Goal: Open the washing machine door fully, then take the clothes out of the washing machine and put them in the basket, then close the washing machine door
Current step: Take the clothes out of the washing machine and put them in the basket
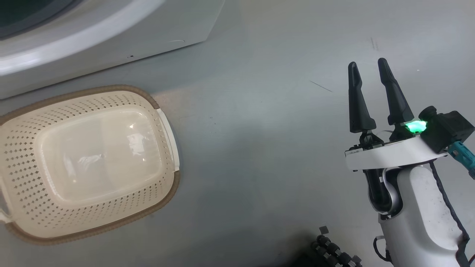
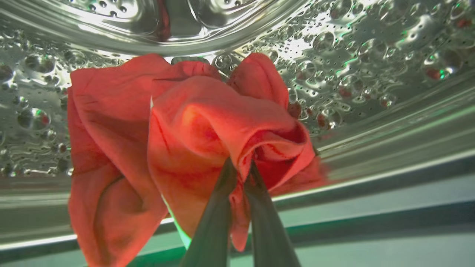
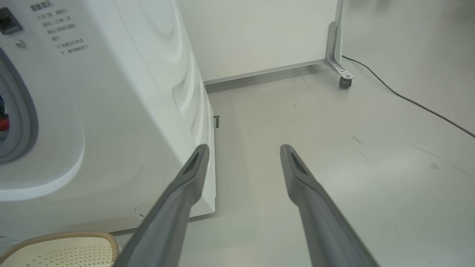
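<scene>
Head view: the basket [image 1: 22, 148] sits on the grey floor [image 1: 259, 129], just in front of the washing machine [image 1: 111, 33] and low on my left. My right gripper [image 1: 367, 63] hovers over bare floor well to the right of it, its fingers apart and holding nothing.

Left wrist view: my left gripper [image 2: 241, 165] is inside the steel drum [image 2: 371, 55], fingers pressed together on a fold of the clothes [image 2: 193, 126]. I judge the step in hand to be drawing them out. The pinch is on a thin fold, so I want to pull back slowly and straight through the opening. I should lift enough that the hanging part clears the lip, and watch for slip. I let go only once the bundle is over the basket. The fabric is bright red, soft and crumpled. A rolled fold bunches at the pinch and a broad panel hangs on the left of this view. I cannot tell whether it is one garment or several. The dimpled, perforated metal behind mirrors red flecks.

Right wrist view: the right fingers stand wide apart, pointing along the floor past the washer's white corner. A sliver of red shows through the grey seal [image 3: 26, 122] at the left edge, and the basket's rim peeks in at the lower left. I would leave this arm where it is, out of the carry path.
</scene>
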{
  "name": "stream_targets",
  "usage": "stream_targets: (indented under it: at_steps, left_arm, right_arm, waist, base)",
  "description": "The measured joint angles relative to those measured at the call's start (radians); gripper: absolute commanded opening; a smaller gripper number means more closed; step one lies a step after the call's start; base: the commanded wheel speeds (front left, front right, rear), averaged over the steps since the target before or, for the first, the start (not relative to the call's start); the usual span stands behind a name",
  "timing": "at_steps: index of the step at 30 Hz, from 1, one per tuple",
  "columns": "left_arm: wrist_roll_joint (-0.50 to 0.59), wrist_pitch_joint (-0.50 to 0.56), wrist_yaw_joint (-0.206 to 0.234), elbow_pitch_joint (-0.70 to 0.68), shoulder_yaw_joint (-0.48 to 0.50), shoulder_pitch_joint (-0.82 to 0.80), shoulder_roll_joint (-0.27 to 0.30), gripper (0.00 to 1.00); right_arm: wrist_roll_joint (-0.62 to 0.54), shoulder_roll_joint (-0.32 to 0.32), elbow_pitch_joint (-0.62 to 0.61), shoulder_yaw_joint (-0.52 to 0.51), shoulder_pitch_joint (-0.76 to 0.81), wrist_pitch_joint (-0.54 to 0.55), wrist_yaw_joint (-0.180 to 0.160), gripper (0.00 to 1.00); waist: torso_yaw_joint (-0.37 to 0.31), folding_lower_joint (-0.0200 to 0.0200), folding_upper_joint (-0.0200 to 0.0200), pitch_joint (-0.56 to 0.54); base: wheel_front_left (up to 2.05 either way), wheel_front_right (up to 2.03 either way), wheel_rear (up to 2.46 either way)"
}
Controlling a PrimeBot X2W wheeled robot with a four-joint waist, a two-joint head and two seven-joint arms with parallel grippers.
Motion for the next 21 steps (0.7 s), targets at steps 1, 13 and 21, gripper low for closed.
stream_targets:
  at_steps: [1, 13, 21]
  left_arm:
    - [0.000, -0.008, -0.007, -0.001, -0.003, 0.011, 0.000, 0.00]
    - [0.020, -0.137, -0.040, -0.062, -0.041, 0.139, -0.030, 0.00]
    - [0.020, -0.255, -0.041, -0.110, -0.044, 0.262, -0.072, 0.00]
  right_arm:
    - [-0.002, 0.000, 0.002, 0.000, 0.000, 0.000, 0.000, 1.00]
    - [-0.043, -0.001, 0.009, -0.022, 0.004, 0.000, 0.002, 1.00]
    - [-0.064, -0.001, 0.016, -0.039, 0.036, 0.000, 0.003, 1.00]
  waist:
    - [0.003, 0.0000, 0.0000, -0.004]
    - [0.046, 0.0000, 0.0000, -0.054]
    - [0.076, 0.0000, 0.0000, -0.104]
  base:
    - [0.00, 0.00, 0.00]
    - [0.00, 0.00, 0.00]
    - [0.00, 0.00, 0.00]
